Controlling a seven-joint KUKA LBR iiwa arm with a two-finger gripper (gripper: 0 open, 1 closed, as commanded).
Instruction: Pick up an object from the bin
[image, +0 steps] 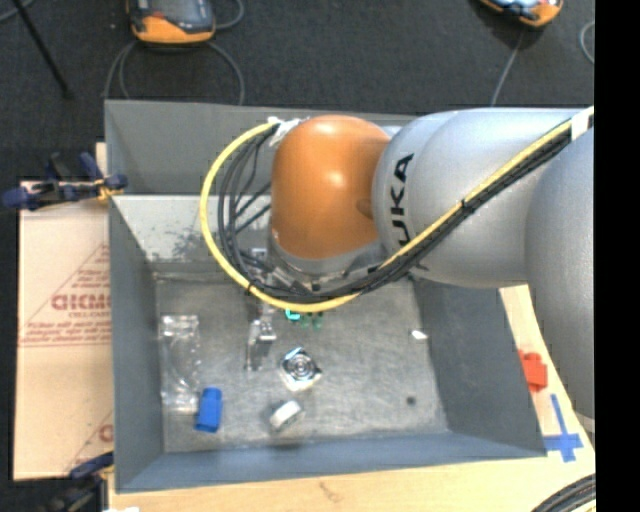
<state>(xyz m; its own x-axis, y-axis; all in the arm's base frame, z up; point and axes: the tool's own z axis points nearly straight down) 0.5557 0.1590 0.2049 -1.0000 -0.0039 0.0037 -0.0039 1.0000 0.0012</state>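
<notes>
The claw (262, 342) hangs near the middle of the grey metal bin (130, 330), and I cannot tell if it is open. A shiny round silver metal thing (299, 368) lies just beside it at four o'clock.

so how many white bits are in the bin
2. One white piece lies near the front wall, right of the blue cylinder; a smaller white bit lies farther right on the floor. The arm may hide others.
</notes>
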